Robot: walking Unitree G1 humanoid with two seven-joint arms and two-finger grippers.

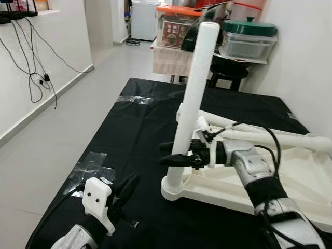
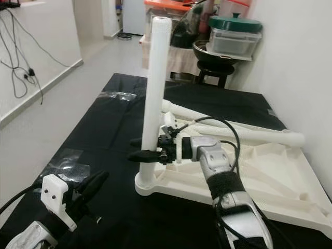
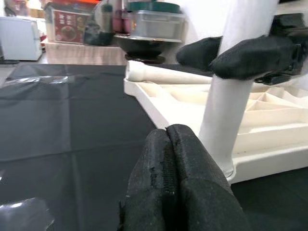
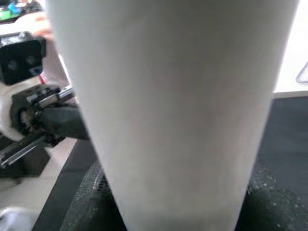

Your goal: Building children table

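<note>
A white children's table top lies upside down on the black cloth. One white table leg stands upright in its near left corner socket. My right gripper is shut on this leg low down, one black finger on each side, and the leg looms close in the right wrist view. A second white leg lies across the table top behind my right arm. My left gripper hovers low over the cloth in front of the corner, shut and holding nothing, its fingers pressed together.
The black cloth covers the work table, with clear plastic wrappers at its left edge and another farther back. A stool with lidded containers stands behind. A white wall runs along the right; cables hang on the left wall.
</note>
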